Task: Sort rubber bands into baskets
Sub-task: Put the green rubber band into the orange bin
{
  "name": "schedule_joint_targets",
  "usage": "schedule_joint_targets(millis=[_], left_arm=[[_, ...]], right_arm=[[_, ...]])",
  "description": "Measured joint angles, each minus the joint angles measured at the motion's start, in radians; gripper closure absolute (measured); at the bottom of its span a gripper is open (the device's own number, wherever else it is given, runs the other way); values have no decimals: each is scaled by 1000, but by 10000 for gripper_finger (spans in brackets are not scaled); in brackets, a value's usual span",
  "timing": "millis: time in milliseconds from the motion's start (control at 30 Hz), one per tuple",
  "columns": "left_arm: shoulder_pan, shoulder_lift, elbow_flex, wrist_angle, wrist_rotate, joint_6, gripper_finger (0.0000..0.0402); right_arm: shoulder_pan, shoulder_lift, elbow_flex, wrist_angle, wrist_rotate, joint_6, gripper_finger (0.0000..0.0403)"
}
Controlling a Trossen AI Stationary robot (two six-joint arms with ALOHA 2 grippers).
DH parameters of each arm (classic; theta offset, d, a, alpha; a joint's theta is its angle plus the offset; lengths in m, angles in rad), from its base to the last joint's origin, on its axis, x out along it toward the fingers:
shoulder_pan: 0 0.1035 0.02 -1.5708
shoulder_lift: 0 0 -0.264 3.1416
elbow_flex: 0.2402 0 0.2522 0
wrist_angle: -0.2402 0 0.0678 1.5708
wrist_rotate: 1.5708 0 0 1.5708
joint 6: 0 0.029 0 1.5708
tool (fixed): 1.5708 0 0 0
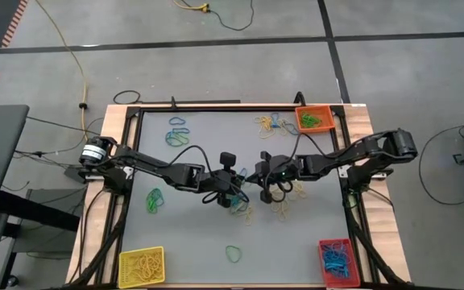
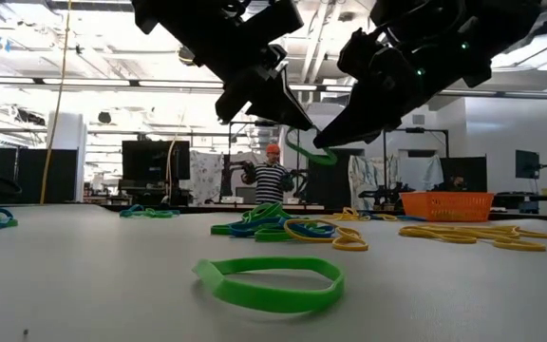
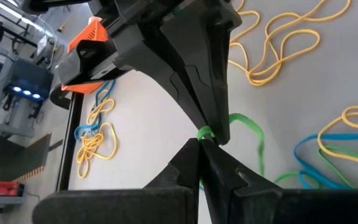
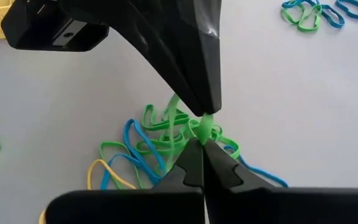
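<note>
Above the table's middle, my left gripper point(image 1: 237, 187) and my right gripper point(image 1: 253, 179) meet tip to tip, both shut on one green rubber band point(image 2: 308, 155). Under them a pile of green, blue and yellow rubber bands point(image 4: 148, 146) lies on the table. More rubber bands lie scattered: yellow ones point(image 1: 284, 205), a green one point(image 1: 153, 200), another green one point(image 1: 234, 254). The yellow basket point(image 1: 141, 266) stands at the near left, the red basket point(image 1: 335, 262) at the near right and the orange basket point(image 1: 314, 118) at the far right. My left gripper pinches the green band's strip point(image 3: 204, 132) between its two fingertips, slanting down from the table's left. The band is lifted clear of the table and its loop point(image 3: 248, 124) hangs beside the tips. My right gripper pinches the same band's strip point(image 4: 205, 124) between its fingertips, right beside the left gripper's tips, slanting down from the table's right. Only a short piece of band shows between the two grippers. The loop point(image 2: 302, 152) hangs slack below them.
Green and blue bands point(image 1: 177, 133) lie at the far left; yellow and blue ones point(image 1: 268, 123) lie beside the orange basket. A green band point(image 2: 272, 283) lies close to the near edge. A black frame point(image 1: 216, 106) borders the table. A person point(image 2: 271, 176) stands far behind it.
</note>
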State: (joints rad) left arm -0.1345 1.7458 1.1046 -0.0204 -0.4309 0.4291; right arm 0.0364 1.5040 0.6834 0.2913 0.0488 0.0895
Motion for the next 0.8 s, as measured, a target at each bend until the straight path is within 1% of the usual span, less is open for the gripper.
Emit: schedule_joint_targets(millis=[100, 200, 433, 467, 533, 633, 667, 733, 800], left_arm=[[0, 0, 0, 0, 0, -4, 399], [0, 0, 0, 1, 3, -4, 381], [0, 0, 0, 1, 2, -25, 298], [0, 0, 0, 1, -6, -35, 287], [0, 0, 0, -1, -62, -66, 271], [0, 0, 0, -20, -163, -104, 262], [0, 0, 0, -26, -182, -113, 261], [0, 0, 0, -28, -193, -129, 261], [0, 0, 0, -31, -177, -143, 261]], right_arm=[[0, 0, 0, 0, 1, 0, 384], [-4, 0, 0, 0, 1, 0, 384], [-49, -1, 0, -52, 26, 8, 384], [-60, -1, 0, -63, 27, 8, 384], [-85, -12, 3, -110, 27, 12, 384], [-132, -35, 22, -201, 30, 15, 384], [-149, -47, 26, -233, 30, 15, 384], [-186, -77, 35, -282, 32, 10, 384], [-228, -113, 45, -337, 32, -6, 384]])
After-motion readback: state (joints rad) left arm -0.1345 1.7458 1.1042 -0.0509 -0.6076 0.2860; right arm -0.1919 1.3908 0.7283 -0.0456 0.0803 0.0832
